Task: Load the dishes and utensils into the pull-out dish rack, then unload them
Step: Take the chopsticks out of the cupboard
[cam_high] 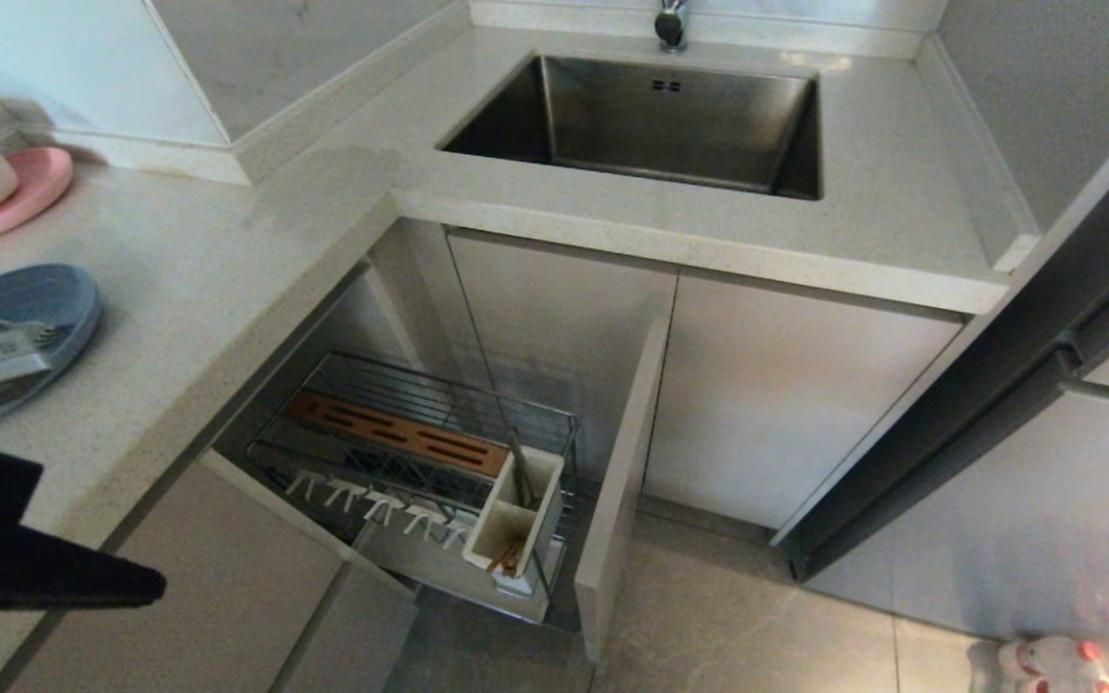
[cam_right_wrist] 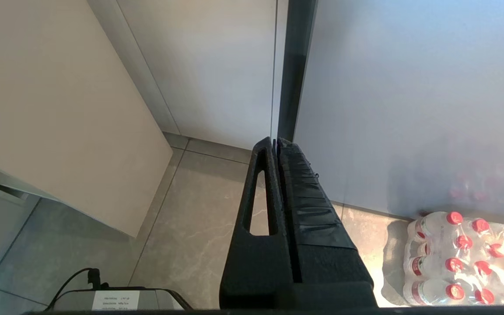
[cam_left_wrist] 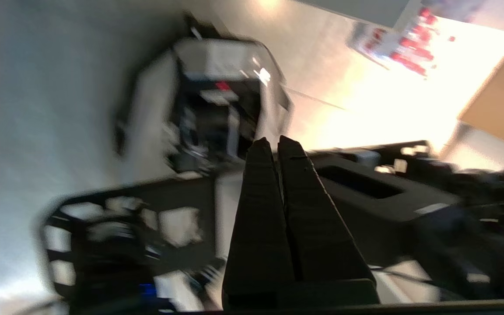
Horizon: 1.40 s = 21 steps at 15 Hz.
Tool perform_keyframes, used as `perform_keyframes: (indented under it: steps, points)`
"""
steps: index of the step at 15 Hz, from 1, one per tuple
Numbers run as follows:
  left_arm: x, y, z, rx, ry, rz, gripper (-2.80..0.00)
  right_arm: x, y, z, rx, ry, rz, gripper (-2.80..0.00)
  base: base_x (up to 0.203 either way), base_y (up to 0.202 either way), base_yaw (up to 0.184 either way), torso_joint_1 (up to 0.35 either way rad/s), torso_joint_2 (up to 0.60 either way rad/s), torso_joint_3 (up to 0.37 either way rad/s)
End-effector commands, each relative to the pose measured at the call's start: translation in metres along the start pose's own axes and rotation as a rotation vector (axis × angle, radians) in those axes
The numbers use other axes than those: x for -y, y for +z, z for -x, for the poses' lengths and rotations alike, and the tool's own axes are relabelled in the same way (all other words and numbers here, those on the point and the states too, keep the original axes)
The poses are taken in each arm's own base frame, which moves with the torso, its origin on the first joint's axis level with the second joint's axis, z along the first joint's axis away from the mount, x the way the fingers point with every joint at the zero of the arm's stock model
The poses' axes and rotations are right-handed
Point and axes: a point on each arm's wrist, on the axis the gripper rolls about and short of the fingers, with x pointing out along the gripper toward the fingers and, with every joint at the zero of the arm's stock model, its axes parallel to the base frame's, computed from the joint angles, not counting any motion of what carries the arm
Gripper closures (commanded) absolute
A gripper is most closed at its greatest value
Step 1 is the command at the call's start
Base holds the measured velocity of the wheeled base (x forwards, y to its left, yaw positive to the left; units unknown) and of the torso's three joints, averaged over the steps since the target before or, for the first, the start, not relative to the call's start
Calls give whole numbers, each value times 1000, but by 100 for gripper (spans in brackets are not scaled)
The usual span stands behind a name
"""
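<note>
A pale speckled stone bench [cam_high: 227,279] bends in an L around the corner, with a low upstand along the light wall [cam_high: 304,38] behind it. A stainless steel sink [cam_high: 651,120] is sunk into the far run, a tap [cam_high: 670,21] standing at its back edge. Flat light-grey cabinet doors [cam_high: 786,395] line the space below, with the corner cabinet open. The floor [cam_high: 728,616] is large grey tiles with a faint marbled grain. On the right a tall dark-edged panel [cam_high: 1017,356] leans across, perhaps an appliance door. A shrink-wrapped pack of red-capped bottles [cam_right_wrist: 462,258] sits on the floor in bright light.
</note>
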Motion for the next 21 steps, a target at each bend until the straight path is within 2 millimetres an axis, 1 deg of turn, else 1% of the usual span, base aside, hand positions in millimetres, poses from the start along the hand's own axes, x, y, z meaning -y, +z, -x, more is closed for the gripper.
perform_keyframes:
  steps: [1,4,7,10,13,16,18,21]
  points:
    - [3,20,-22,-93,9,63,0,0,0,0,0,0,0,0,0,0,0,0,0,0]
    - [13,43,-47,-164,13,129,0,0,0,0,-1,0,0,0,0,0,0,0,0,0]
    - [18,67,-78,-177,12,123,0,0,0,0,0,0,0,0,0,0,0,0,0,0]
    - [24,87,-104,-174,8,98,0,0,0,0,-1,0,0,0,0,0,0,0,0,0]
    - [38,99,-130,-216,9,55,0,0,0,0,-1,0,0,0,0,0,0,0,0,0]
    - [51,103,-157,-255,47,20,0,0,0,0,-1,0,0,0,0,0,0,0,0,0]
    - [51,108,-172,-271,72,18,0,0,0,0,0,0,0,0,0,0,0,0,0,0]
    - [51,117,-184,-265,96,14,0,0,0,0,0,0,0,0,0,0,0,0,0,0]
